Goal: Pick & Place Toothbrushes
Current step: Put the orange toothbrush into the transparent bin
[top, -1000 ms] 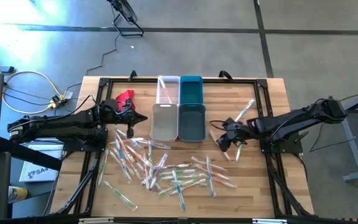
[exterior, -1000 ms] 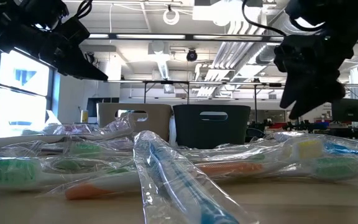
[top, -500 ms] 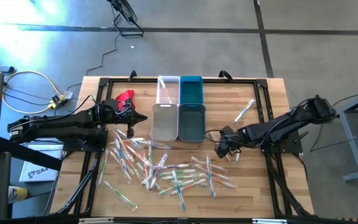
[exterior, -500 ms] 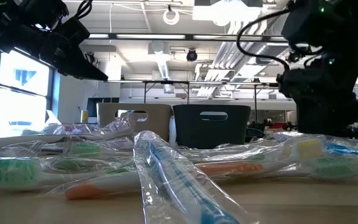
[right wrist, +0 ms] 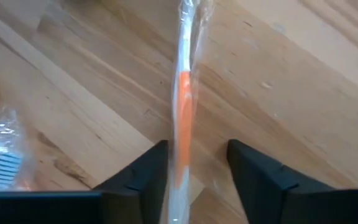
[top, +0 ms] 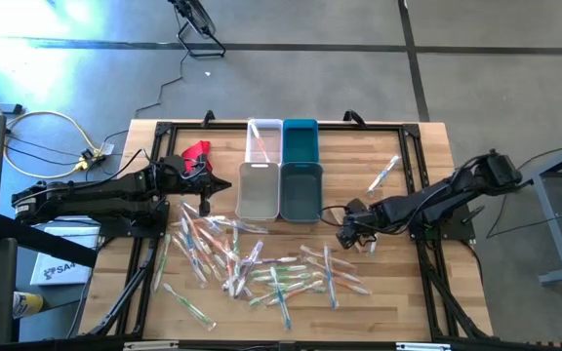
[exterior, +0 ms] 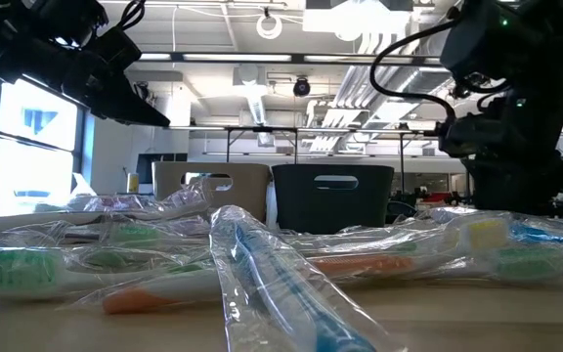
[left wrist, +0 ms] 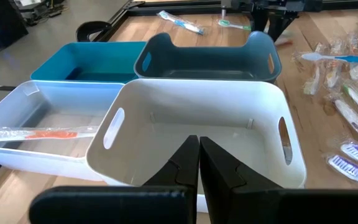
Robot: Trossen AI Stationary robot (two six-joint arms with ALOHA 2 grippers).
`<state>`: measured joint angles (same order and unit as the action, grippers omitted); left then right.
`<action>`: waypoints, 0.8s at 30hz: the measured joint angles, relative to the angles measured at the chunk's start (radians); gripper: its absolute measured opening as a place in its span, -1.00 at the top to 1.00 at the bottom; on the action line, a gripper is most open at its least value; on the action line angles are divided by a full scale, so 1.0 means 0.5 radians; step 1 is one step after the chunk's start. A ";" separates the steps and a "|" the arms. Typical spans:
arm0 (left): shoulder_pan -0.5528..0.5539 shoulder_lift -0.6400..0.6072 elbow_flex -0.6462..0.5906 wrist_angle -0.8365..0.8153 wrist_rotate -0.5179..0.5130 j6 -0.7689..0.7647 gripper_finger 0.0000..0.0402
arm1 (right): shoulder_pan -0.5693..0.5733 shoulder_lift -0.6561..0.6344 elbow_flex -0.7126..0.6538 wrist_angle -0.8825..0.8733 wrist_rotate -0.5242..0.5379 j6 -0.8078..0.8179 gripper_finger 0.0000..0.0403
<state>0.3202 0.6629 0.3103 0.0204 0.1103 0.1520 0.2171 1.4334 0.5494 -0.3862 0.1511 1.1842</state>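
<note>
Right gripper sits low with its jaws apart, straddling an orange toothbrush but not pinching it. Left gripper hangs closed and empty beside the white bin. Only one brush looks binned; the pile remains.

bins: table rear centre | toothbrushes: in front of bins | cloth: left of bins

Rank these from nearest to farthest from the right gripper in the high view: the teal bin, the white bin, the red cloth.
From the right gripper:
1. Teal bin, toward the table's middle.
2. White bin, just beyond the teal one, on its left-arm side.
3. Red cloth, by the left arm, at the table's far edge.
</note>
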 joint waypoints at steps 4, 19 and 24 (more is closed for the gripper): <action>0.000 0.000 0.000 0.000 0.000 0.000 0.96 | -0.002 0.000 -0.001 -0.013 0.016 -0.004 0.54; 0.000 0.001 0.000 -0.001 0.000 0.000 0.96 | 0.010 -0.235 -0.013 0.019 0.074 -0.123 0.94; 0.000 0.001 -0.001 0.000 0.000 0.000 0.96 | 0.011 -0.427 -0.012 -0.004 0.166 -0.187 0.94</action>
<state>0.3202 0.6632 0.3100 0.0204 0.1104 0.1520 0.2225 1.2201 0.5434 -0.3880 0.2342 1.0905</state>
